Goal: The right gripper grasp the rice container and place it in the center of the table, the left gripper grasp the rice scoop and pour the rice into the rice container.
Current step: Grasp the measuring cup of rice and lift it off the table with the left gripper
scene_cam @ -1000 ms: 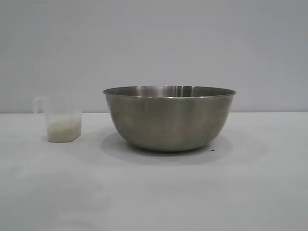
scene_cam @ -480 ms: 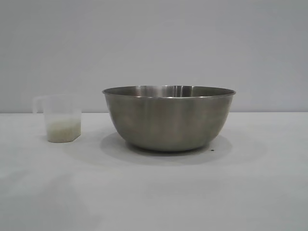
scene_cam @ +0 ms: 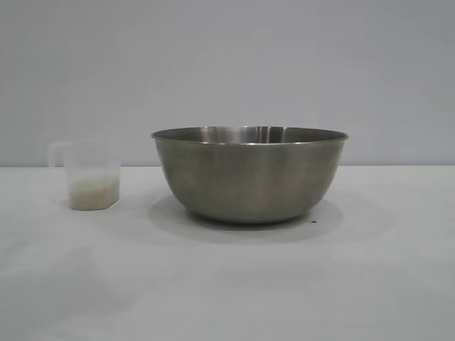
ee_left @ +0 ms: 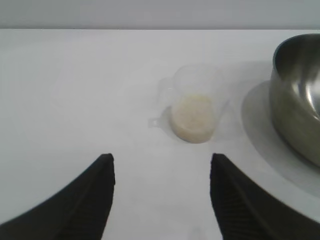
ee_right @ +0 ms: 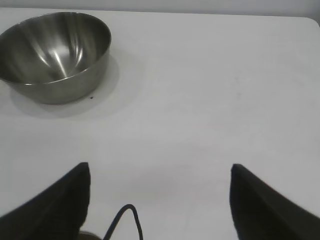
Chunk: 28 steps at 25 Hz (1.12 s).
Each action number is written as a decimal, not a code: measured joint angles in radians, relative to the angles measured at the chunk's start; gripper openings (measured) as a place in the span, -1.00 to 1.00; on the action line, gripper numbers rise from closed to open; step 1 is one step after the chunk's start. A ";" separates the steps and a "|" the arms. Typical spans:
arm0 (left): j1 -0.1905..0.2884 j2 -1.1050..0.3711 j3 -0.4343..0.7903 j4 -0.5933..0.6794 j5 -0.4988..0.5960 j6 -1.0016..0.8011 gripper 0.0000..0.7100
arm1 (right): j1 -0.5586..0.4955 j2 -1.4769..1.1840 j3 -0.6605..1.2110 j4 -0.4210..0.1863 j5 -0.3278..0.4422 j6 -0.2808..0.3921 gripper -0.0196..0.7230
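Note:
The steel rice container (scene_cam: 249,174) stands upright at the middle of the white table (scene_cam: 227,284); it also shows in the left wrist view (ee_left: 300,100) and the right wrist view (ee_right: 55,55), empty inside. The translucent rice scoop (scene_cam: 89,175) stands to its left with rice (scene_cam: 92,192) in its bottom. In the left wrist view the scoop (ee_left: 195,107) sits ahead of my open, empty left gripper (ee_left: 161,162), apart from it. My right gripper (ee_right: 160,170) is open and empty, well away from the container. Neither gripper shows in the exterior view.
A grey wall rises behind the table. A thin black cable (ee_right: 127,220) loops between the right gripper's fingers. A tiny dark speck (scene_cam: 313,222) lies by the container's base. A faint shadow falls on the table's front left (scene_cam: 64,284).
The container and scoop have not moved. A faint shadow still lies over the table's front left in the exterior view.

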<state>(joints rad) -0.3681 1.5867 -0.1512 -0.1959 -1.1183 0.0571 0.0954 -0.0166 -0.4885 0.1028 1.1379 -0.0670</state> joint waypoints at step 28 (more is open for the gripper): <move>0.007 0.302 -0.226 -0.124 -0.019 0.046 0.03 | 0.000 0.000 0.000 0.000 0.000 0.000 0.49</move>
<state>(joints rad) -0.3611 1.8885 -0.3768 -0.3195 -1.1370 0.1027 0.0954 -0.0166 -0.4885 0.1028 1.1379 -0.0670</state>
